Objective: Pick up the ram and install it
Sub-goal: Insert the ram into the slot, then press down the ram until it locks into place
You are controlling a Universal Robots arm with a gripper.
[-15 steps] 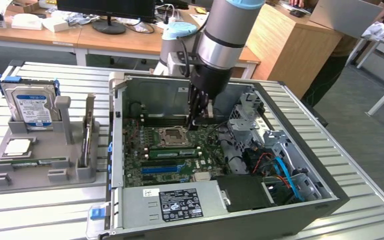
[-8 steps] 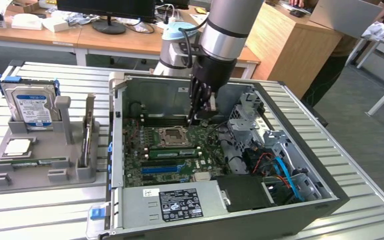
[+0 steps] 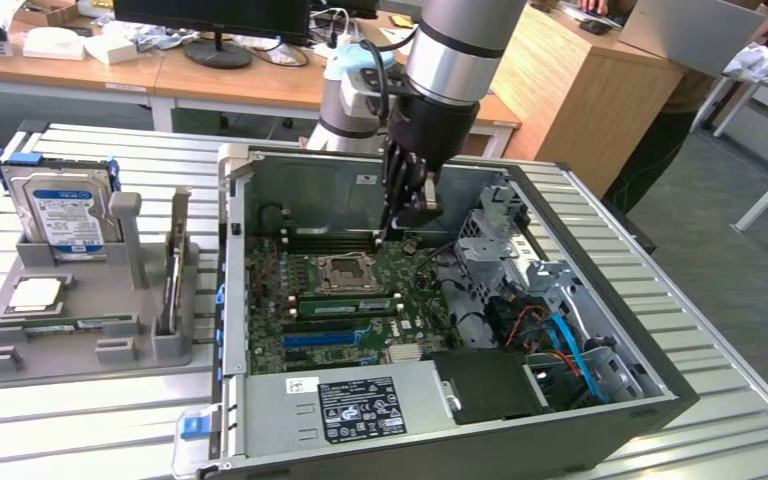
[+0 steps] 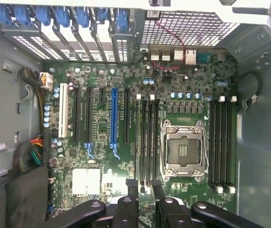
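Note:
The ram (image 3: 64, 322), a long thin green stick, lies flat on the grey fixture (image 3: 131, 350) at the exterior view's left, outside the computer case. My gripper (image 3: 398, 235) hangs inside the open case (image 3: 651, 390), well above the ends of the black memory slots (image 3: 337, 240) on the near side of the CPU socket, far from the ram. In the wrist view its two black fingers (image 4: 130, 190) stand a little apart above the motherboard (image 4: 102, 156), in line with the slots (image 4: 147, 142) beside the empty CPU socket (image 4: 182, 149). My gripper (image 4: 144, 187) is open and I see nothing held between the fingers.
The fixture also carries a hard drive (image 3: 64, 215) standing upright, a square silver CPU (image 3: 35, 292) and an upright holder (image 3: 175, 265). Inside the case are a drive cage (image 3: 504, 235), cables (image 3: 564, 335) and the power supply (image 3: 357, 405). Desks stand behind.

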